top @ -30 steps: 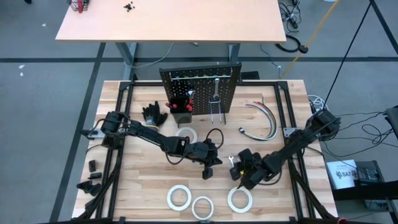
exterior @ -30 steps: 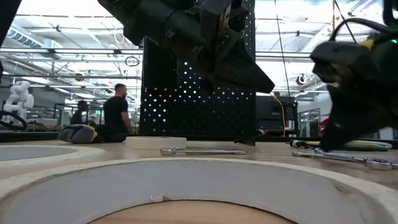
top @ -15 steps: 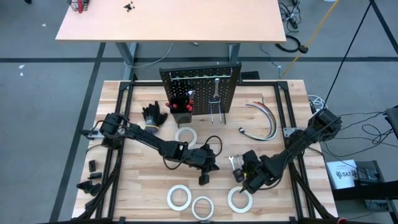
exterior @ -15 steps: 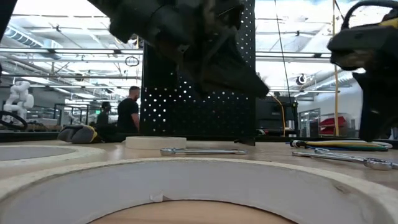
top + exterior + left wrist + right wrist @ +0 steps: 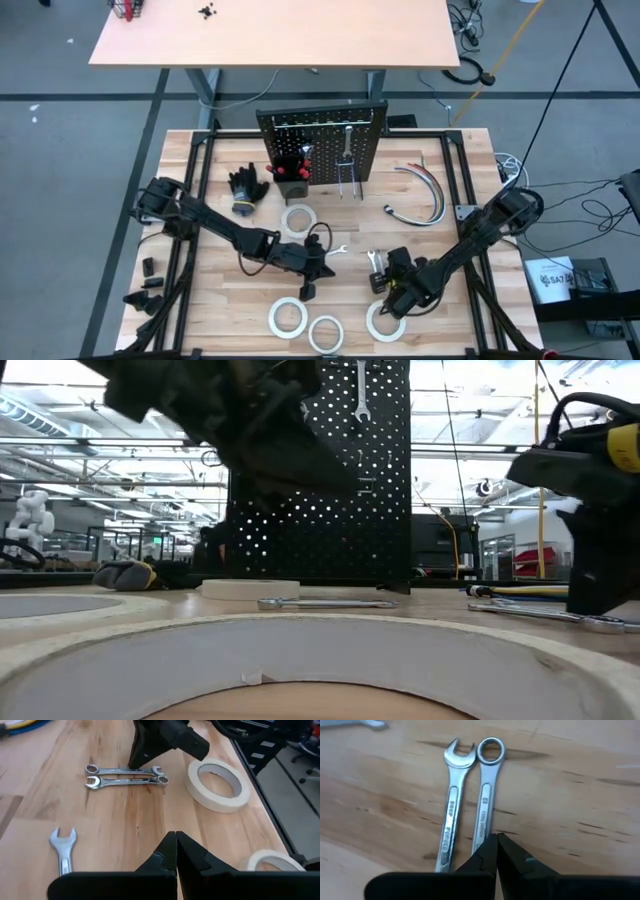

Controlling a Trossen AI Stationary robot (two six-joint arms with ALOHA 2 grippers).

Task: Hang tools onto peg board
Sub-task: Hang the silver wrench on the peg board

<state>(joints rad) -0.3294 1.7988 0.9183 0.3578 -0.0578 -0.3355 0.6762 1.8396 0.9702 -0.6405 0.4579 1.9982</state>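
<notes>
change since a second before: the left gripper had drawn back from the middle of the bench toward its near edge, and the right gripper had slid nearer too. both sets of fingers were pressed shut and held nothing. just ahead of the right fingers lay two silver wrenches side by side, touching, their far heads clear but their near ends cut off under the fingertips. ahead of the left fingers lay bare wood, with a single small wrench off to one side, partly cut off by the gripper body. the peg board stood upright well beyond both grippers, a wrench hanging on it. in the low view a big tape roll filled the foreground, hiding most of the benchtop, and the left arm blurred across the board.
</notes>
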